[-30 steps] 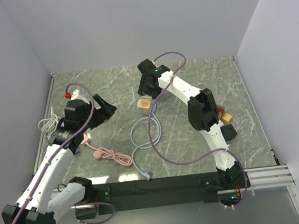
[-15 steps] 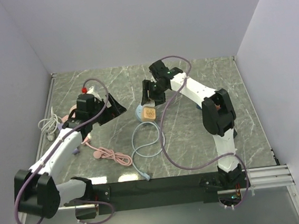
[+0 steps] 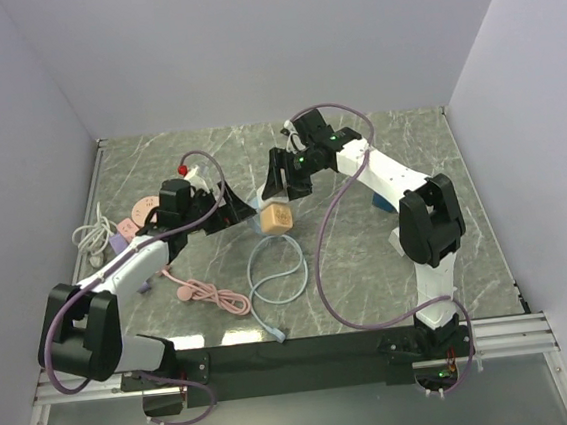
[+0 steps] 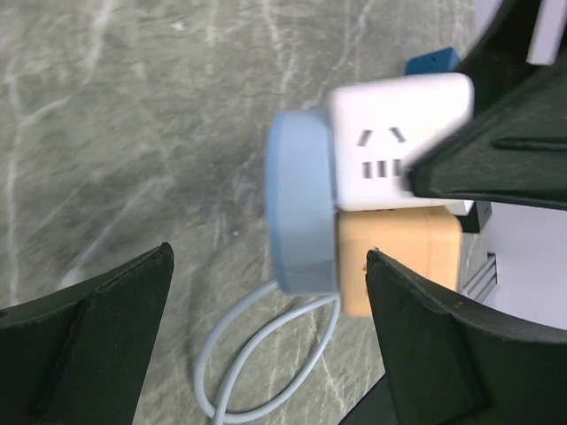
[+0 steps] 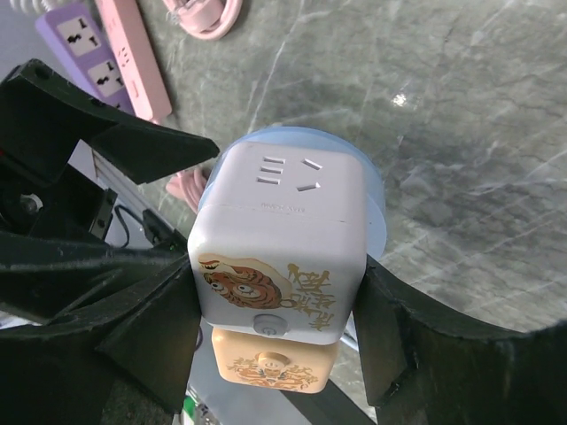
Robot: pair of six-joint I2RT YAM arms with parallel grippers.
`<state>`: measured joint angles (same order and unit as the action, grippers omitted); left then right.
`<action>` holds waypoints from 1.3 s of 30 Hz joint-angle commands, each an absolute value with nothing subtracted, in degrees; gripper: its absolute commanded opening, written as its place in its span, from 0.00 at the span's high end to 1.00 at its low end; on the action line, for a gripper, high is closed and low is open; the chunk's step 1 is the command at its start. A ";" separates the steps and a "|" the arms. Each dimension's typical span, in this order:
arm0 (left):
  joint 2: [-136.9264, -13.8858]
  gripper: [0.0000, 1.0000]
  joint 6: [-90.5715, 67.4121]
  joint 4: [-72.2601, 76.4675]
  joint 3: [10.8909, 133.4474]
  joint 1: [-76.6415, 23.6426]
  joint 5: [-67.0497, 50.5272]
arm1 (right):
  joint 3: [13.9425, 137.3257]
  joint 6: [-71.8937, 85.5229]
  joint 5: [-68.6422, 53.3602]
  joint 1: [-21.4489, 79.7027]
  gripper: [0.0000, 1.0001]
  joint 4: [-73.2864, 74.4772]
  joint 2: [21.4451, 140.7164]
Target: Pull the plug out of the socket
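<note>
My right gripper is shut on a white cube socket, its fingers pressing two opposite sides and holding it above the table. An orange cube is stuck to one face of the socket. A light blue round plug sits on another face, and its blue cable loops down onto the marble. My left gripper is open, just short of the plug, with nothing between its fingers. From above, my left gripper faces my right gripper across the plug and the socket.
A purple power strip, a pink strip and a coiled pink cable lie at the left. A white cable bundle and a pink disc sit near the left wall. A blue block rests behind the right arm.
The right gripper has carried the socket off the table and turned it toward the left arm. The left arm has swung right, bringing its open jaws up to the plug.
</note>
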<state>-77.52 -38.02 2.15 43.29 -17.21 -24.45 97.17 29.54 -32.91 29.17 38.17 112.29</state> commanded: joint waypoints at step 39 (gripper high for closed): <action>-78.57 0.99 -36.83 4.93 46.23 -24.35 -25.93 | 93.59 34.28 -37.17 31.38 0.91 24.78 111.62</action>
<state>-81.65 -36.60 0.95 45.84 -22.52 -21.45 88.49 31.70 -33.95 29.76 28.84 110.48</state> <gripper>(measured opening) 0.386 0.677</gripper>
